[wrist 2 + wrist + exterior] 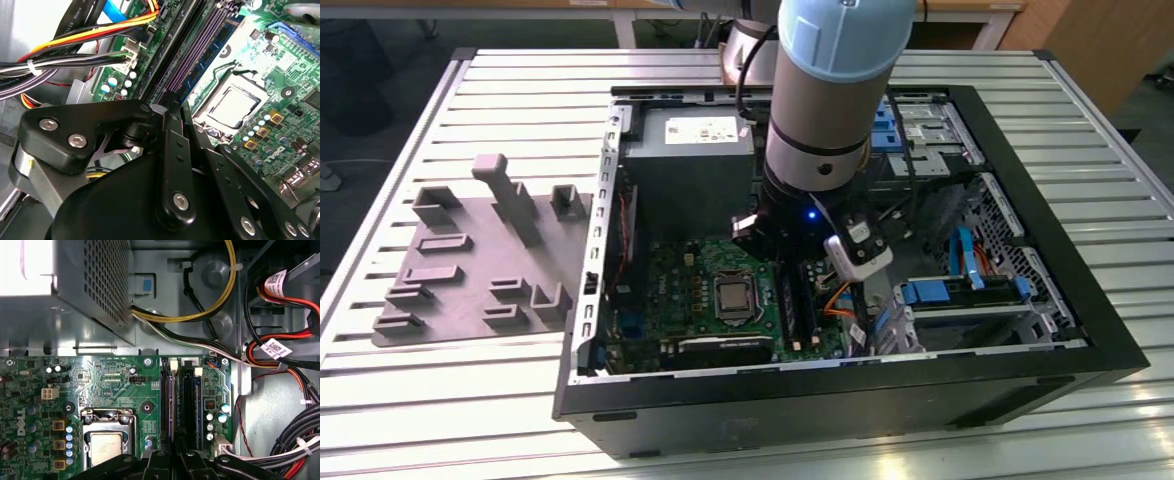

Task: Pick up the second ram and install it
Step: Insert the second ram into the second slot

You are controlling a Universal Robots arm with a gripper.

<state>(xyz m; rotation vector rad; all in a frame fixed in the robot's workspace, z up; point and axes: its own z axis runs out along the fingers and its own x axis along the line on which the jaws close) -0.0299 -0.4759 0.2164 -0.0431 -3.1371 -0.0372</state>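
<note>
Ribbed aluminium slats form the tabletop carrying an open black computer case and a grey plastic fixture block. Over the green motherboard, the arm's tool sits low on the long memory sockets beside the metal-capped processor. Its black linkages hide the fingertips, which look drawn narrow; what they clamp cannot be told. The second ram appears as a dark thin strip standing in the sockets, partly covered.
</note>
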